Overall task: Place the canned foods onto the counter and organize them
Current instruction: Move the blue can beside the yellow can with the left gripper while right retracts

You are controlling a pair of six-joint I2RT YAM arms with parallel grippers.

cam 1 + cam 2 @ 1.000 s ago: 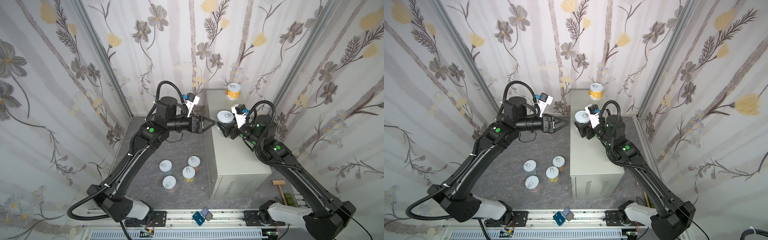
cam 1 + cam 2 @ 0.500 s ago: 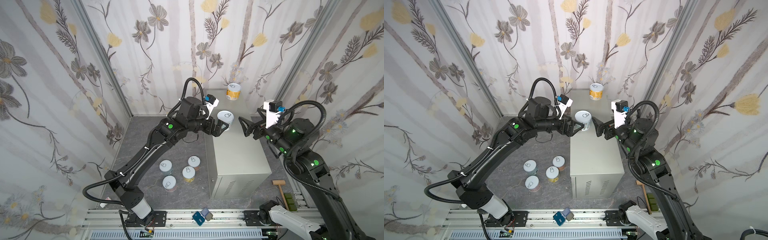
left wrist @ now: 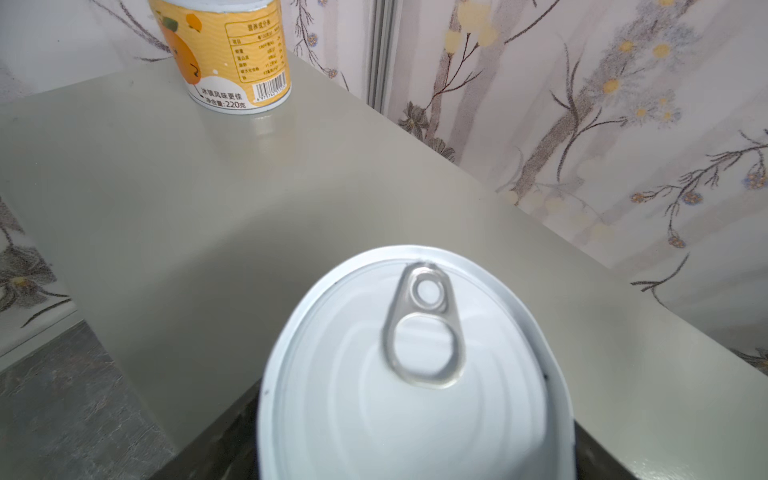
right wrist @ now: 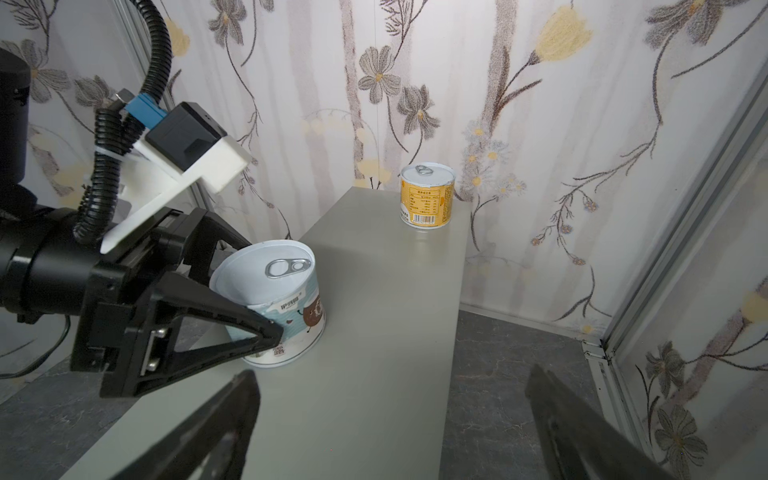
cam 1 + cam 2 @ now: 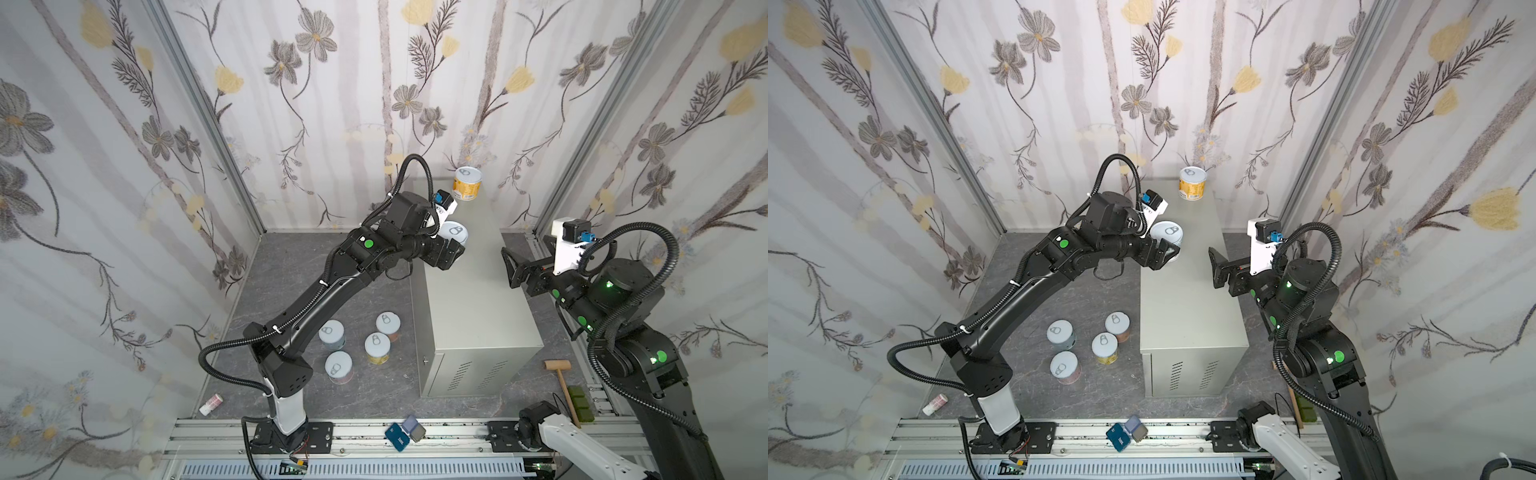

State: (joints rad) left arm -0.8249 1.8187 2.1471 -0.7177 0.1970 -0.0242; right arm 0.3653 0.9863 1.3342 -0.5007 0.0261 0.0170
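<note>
The counter [image 5: 478,311] is a tall light grey cabinet, seen in both top views. An orange canned food [image 5: 468,189] stands at its far end. A light blue can [image 4: 286,299] with a silver pull-tab lid [image 3: 415,374] rests near the counter's left edge. My left gripper [image 5: 1169,243] is closing around this can, one finger [image 4: 232,328] along its side and the other behind it. Off the counter's right side, my right gripper [image 5: 509,266] hangs open and empty. Several more cans [image 5: 357,345] stand on the floor left of the counter.
A small pink-and-white tube [image 5: 211,404] lies on the floor at front left. A wooden mallet [image 5: 561,382] and green blocks [image 5: 579,407] lie at front right. Blue and grey cards [image 5: 405,430] rest on the front rail. Flowered walls close in on three sides.
The right gripper let go of the light blue can on the counter and drew back to the right. The left arm reached in from the left and began to close around that can.
</note>
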